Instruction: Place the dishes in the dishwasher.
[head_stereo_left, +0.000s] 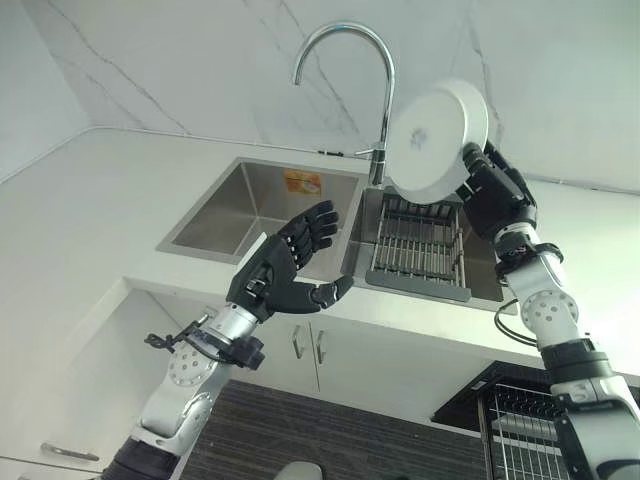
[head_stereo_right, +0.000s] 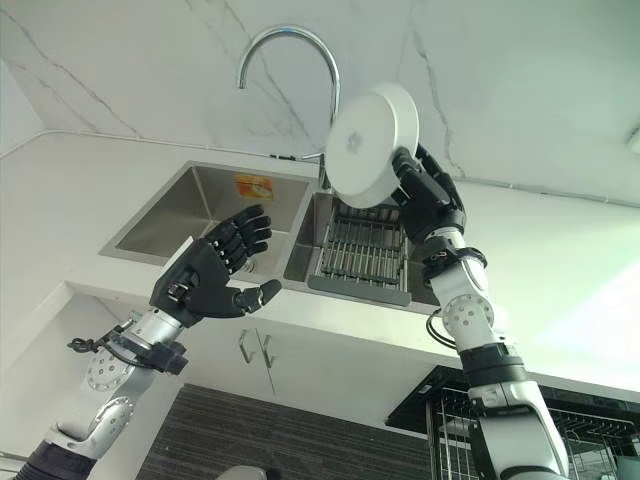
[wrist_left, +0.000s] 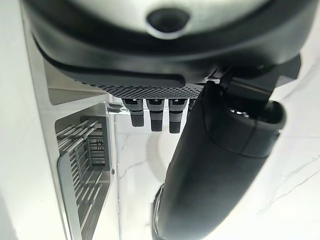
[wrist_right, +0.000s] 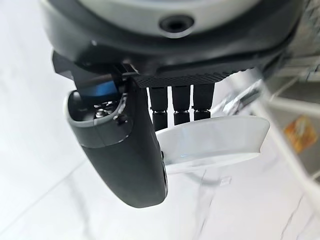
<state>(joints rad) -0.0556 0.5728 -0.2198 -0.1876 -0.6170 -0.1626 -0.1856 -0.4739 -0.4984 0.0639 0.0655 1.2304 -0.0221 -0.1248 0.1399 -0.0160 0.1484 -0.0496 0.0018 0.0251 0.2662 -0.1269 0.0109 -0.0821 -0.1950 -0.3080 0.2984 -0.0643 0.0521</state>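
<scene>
Dish handling is at the carry stage. In the left eye view a white bowl (head_stereo_left: 438, 140) is held up on edge in the right hand (head_stereo_left: 492, 185), above the sink's drying rack (head_stereo_left: 420, 250) and just beside the faucet (head_stereo_left: 345, 80), its underside facing the camera. The left hand (head_stereo_left: 285, 265) hovers over the counter edge before the sink (head_stereo_left: 255, 205), fingers spread and holding nothing.

The right eye view shows the dishwasher rack (head_stereo_right: 520, 430) low on the robot's right, well below and apart from the bowl; the right arm is clearly the nearer one, so the coming move is judged to be a lowering toward that side.

The left wrist view shows straight fingers (wrist_left: 152, 112) with nothing between them and the thumb.

The right wrist view shows the bowl's rim pinched between fingers (wrist_right: 181, 107) and thumb.
</scene>
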